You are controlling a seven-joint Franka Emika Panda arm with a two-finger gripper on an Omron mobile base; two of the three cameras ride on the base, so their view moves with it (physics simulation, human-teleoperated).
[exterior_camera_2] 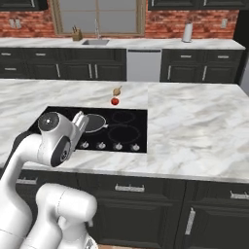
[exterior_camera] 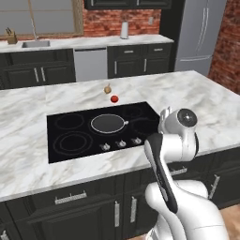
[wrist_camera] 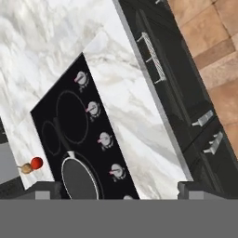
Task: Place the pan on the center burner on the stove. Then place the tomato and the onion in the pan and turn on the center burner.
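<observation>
Tool [wrist_camera: 116, 190] open above pan [wrist_camera: 80, 179]

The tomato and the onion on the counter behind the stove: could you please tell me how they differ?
The tomato is bright red and smoothly round; the onion is tan-yellow with a small pointed tip. The tomato lies nearer the stove, the onion just beyond it. Both are of similar small size and rest on the marble counter, not in the pan.

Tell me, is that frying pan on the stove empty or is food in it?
Empty. The pan shows a bare dark inside, while the tomato and the onion lie on the marble counter behind the stove.
</observation>
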